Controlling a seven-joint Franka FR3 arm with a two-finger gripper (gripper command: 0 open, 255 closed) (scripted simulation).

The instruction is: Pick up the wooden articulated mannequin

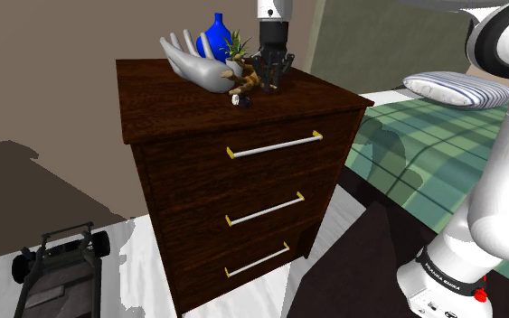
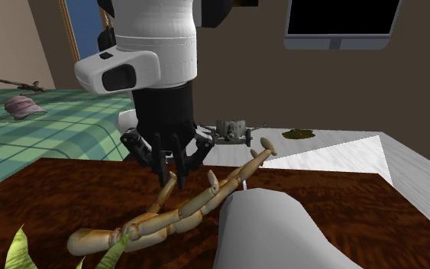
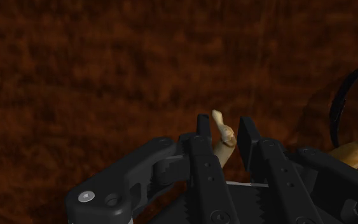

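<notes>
**pixel_joe:** Gripper (image 2: 172,182) is pointing straight down over the dresser (image 1: 153,90), with its two black fingers pinched in on one thin limb of the wooden mannequin (image 2: 167,222). In the wrist view the pale limb sits right between the pads and there's barely any gap on either side, so I'd call it clamped.

**marta_k:** Agreed. The figure itself is lying flat on the dark top, limbs sprawled, one arm sticking up and away from the gripper. Is it off the surface at all?

**pixel_joe:** Doesn't look like it. The body is resting on the wood in the second exterior view.

**marta_k:** Where on the dresser, though?

**pixel_joe:** Toward the back edge in the shoulder view, just beside a grey hand sculpture (image 1: 196,63) — nearly touching it. A blue vase (image 1: 216,36) and a little plant (image 1: 236,47) stand right behind that.

**marta_k:** And the bed (image 1: 406,135) with the green checked cover is off to the shoulder view's right, beyond the dresser.
</notes>
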